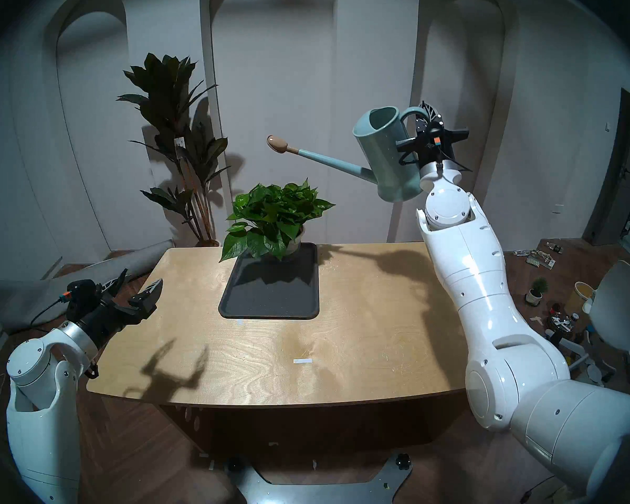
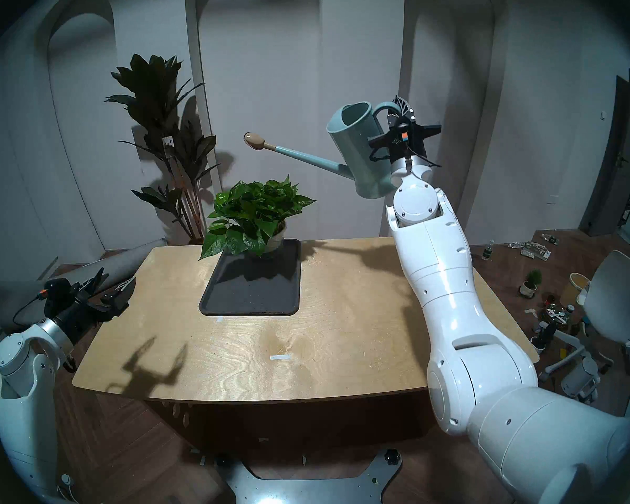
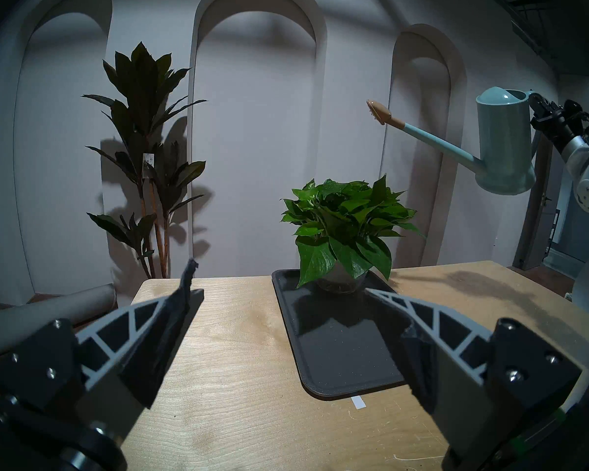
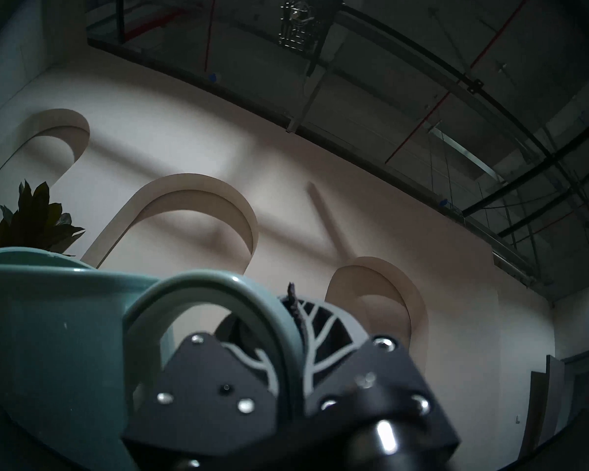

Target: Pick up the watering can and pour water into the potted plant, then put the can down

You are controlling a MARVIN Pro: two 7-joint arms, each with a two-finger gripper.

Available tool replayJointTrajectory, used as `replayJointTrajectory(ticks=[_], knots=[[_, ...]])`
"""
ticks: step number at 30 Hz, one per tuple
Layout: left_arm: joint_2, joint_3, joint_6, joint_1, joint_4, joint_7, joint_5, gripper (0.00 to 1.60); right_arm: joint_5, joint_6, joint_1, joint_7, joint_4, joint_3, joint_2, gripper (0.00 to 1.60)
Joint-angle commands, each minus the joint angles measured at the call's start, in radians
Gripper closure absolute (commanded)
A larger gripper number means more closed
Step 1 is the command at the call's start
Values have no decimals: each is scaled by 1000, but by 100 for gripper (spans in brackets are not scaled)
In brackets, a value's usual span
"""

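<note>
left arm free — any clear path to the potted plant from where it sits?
Probably yes. The left gripper is open and empty at the table's left edge; only bare tabletop and the tray lie between it and the potted plant. The watering can hangs high on the right.

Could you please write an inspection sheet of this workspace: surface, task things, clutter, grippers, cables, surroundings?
Surface: wooden table with a black tray and a white tape strip.
Task things: watering can held in the air, near upright, spout tip above the potted plant, which stands at the tray's far end. No water seen flowing.
Clutter: nothing seen on the table besides these.
Grippers: right gripper shut on the can's handle; left gripper open, empty, at the table's left edge.
Cables: black cable at the left wrist.
Surroundings: tall dark-leaved plant behind the table; small items and a tiny potted plant on the floor at right.
</note>
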Motion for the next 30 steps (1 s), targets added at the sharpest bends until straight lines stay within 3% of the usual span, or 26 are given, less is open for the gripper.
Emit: replayJointTrajectory(ticks=[1,11,30], knots=[[2,0,-3,-4,-14,-2,-1,0,67,-102,-106,-53,-108,74,8,160],[3,0,-3,-5,-13,-2,-1,0,142,-193,-264,-63,-172,127,-3,160],[3,0,-3,-5,-12,-3,0,0,312,-417,-497,-31,-300,136,-26,160]])
